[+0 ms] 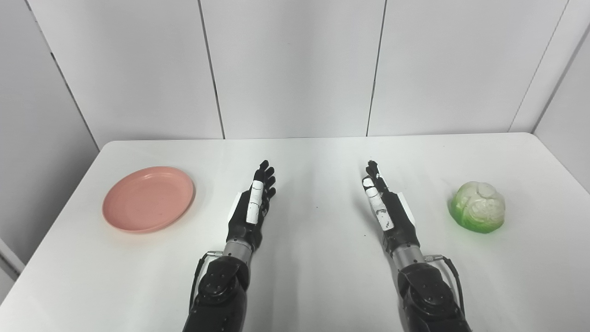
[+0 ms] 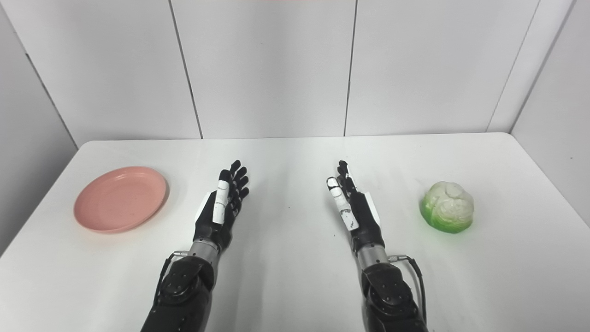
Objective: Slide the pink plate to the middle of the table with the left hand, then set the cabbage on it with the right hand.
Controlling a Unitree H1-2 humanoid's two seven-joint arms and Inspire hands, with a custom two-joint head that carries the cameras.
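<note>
A pink plate (image 1: 148,198) lies on the left side of the white table (image 1: 318,258), with nothing on it. A pale green cabbage (image 1: 478,206) sits on the right side. My left hand (image 1: 252,207) stands on edge in the middle-left, open, fingers stretched forward, a hand's width right of the plate. My right hand (image 1: 386,208) mirrors it in the middle-right, open and holding nothing, a short way left of the cabbage. Neither hand touches anything but the table.
White wall panels (image 1: 295,69) rise behind the table's far edge. The table's left edge runs close to the plate, and its right edge passes beyond the cabbage. Bare tabletop lies between the two hands.
</note>
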